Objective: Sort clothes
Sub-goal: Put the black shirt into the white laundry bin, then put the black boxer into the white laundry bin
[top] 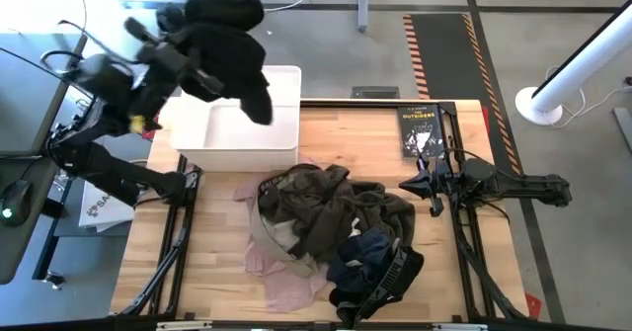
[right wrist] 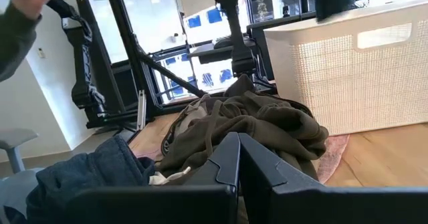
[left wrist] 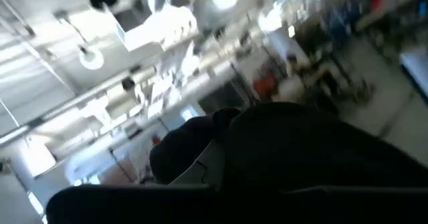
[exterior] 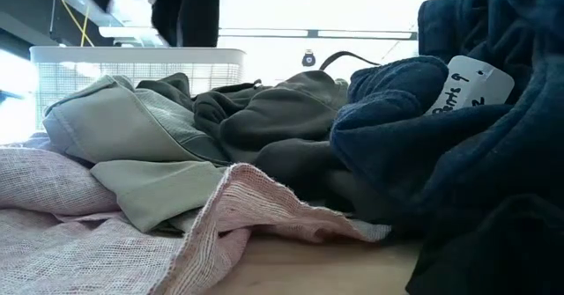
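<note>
My left gripper [top: 202, 59] is raised high above the far left of the table, over the white basket [top: 237, 124], with a black garment [top: 229, 37] bunched over it; a tail hangs toward the basket. The garment also fills the left wrist view [left wrist: 301, 157] and shows at the top of the low view [exterior: 189, 9]. A pile lies mid-table: a dark olive-brown garment [top: 326, 207], a khaki one [top: 272, 234], a pale pink one [top: 286, 284] and a dark blue one [top: 360, 257]. My right gripper [top: 420, 185] is shut and empty, right of the pile. My left gripper is shut on the black garment, but the bunched cloth hides the fingers and the place of contact. The garment is lifted clear of the table and the basket. One end [top: 259, 99] hangs slack below the gripper, above the basket's opening.
A black paperback book [top: 419, 128] lies at the far right of the table. The basket stands at the far left; its wall shows in the right wrist view [right wrist: 354, 63]. A person's sleeve [right wrist: 17, 23] shows beyond the table.
</note>
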You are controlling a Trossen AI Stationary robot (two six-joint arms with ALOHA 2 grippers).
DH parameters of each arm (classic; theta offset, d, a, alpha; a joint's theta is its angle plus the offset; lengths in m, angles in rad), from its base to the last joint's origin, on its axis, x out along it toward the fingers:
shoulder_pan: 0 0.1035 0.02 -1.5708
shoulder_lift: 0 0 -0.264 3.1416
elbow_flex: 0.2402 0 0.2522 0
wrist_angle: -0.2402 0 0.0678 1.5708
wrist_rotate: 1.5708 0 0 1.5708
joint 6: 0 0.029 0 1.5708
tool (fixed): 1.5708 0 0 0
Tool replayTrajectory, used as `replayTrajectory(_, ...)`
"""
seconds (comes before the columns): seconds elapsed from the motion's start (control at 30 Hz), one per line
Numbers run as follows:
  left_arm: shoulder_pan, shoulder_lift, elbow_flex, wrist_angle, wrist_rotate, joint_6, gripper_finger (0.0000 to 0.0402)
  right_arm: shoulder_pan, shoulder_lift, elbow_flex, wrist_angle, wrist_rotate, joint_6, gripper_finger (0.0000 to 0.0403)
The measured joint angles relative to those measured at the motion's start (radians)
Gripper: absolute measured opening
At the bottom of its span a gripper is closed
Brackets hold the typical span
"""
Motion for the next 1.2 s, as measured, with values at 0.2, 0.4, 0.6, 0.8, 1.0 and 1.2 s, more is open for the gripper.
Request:
replayTrajectory(0.2,0.226,0.064,-0.001,-0.446,0.133,-0.433,0.002,0.0,0.0,0.0,0.0,0.0,0.0,0.0)
replayTrajectory(0.4,0.382,0.181,-0.002,-0.822,0.315,-0.73,0.0057,0.0,0.0,0.0,0.0,0.0,0.0,0.0)
replayTrajectory(0.6,0.5,0.281,-0.002,-0.973,0.539,-0.854,0.0127,0.0,0.0,0.0,0.0,0.0,0.0,0.0)
replayTrajectory(0.8,0.525,0.273,-0.001,-1.018,0.522,-0.893,0.017,0.0,0.0,0.0,0.0,0.0,0.0,0.0)
replayTrajectory(1.0,0.441,0.206,0.031,-0.99,0.71,-1.004,0.0175,0.0,0.0,0.0,0.0,0.0,0.0,0.0)
replayTrajectory(1.2,0.158,0.177,-0.008,-0.898,0.649,-1.029,0.0154,0.0,0.0,0.0,0.0,0.0,0.0,0.0)
